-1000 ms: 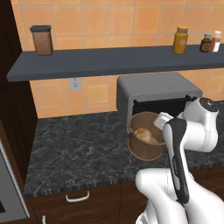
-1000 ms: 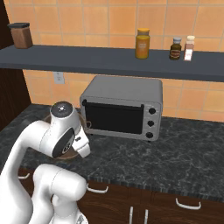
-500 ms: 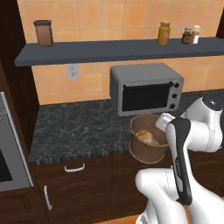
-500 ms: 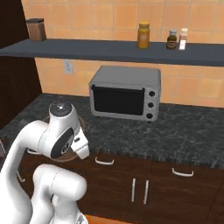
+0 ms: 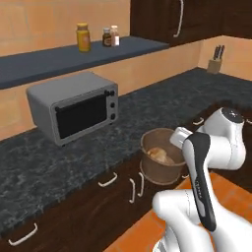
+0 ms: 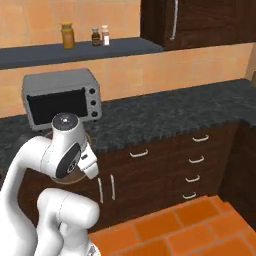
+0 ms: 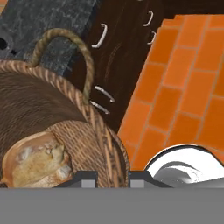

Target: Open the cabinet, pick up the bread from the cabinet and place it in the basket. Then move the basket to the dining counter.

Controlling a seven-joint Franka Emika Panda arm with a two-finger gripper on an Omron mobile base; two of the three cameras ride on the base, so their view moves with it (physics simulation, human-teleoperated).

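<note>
The gripper (image 7: 113, 177) was clamped on the thick woven rim of the basket (image 7: 57, 118), one dark fingertip on either side of the wall at the bottom of the hand view. The basket, a round brown wicker bucket with tight ribbed weave and a looping rope-like handle, hung off the counter's edge in front of the dark wood drawers, above the orange tiled floor (image 7: 183, 87). Inside it lay the bread (image 7: 37, 159), a rounded golden-tan bun with a crusty, mottled top, resting against the inner wall. From the left base view the basket (image 5: 160, 165) sat just before the white arm, the bread (image 5: 158, 154) visible within. Beyond stretched the black-grey marbled counter (image 5: 49, 157), bearing a boxy grey toaster oven (image 5: 74, 106) with a dark glass door. Above, a dark shelf (image 5: 59, 56) carried small jars (image 5: 83, 37).
</note>
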